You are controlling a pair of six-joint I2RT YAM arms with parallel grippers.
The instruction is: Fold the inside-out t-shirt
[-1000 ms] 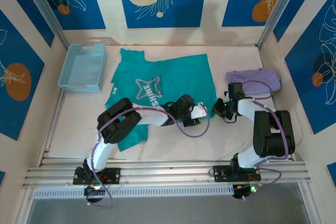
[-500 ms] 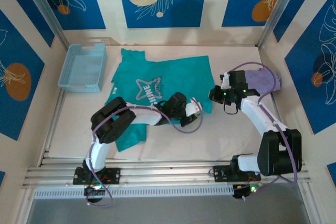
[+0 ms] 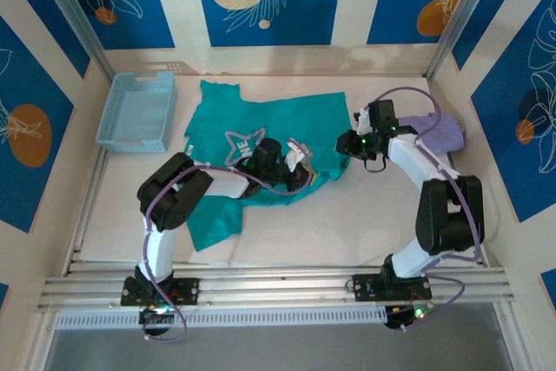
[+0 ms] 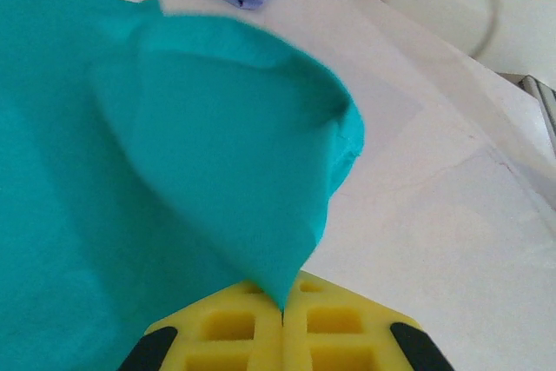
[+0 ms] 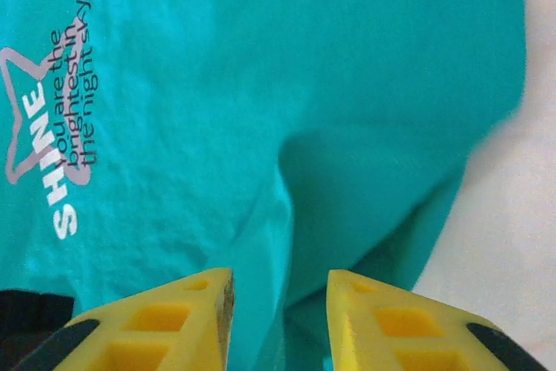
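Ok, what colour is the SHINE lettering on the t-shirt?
The SHINE lettering is white on the teal t-shirt; best in right wrist view.

Left arm (image 3: 221, 182): elbow bent, forearm extended to the robot's right. Left gripper (image 4: 282, 306): yellow fingers (image 4: 230, 327) pressed together, with a fold of the inside-out t-shirt (image 4: 217, 154) pinched at their tips. Right arm (image 3: 421, 167): bent toward the left arm. Right gripper (image 5: 280, 288): fingers parted, a clear gap between them.

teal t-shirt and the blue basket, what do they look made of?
The t-shirt: soft knit cloth, probably cotton jersey, matte. It drapes, wrinkles and folds limply, and carries a flat printed graphic. The basket: looks like rigid moulded plastic, pale blue with a slight sheen. Its thin straight walls hold their shape.
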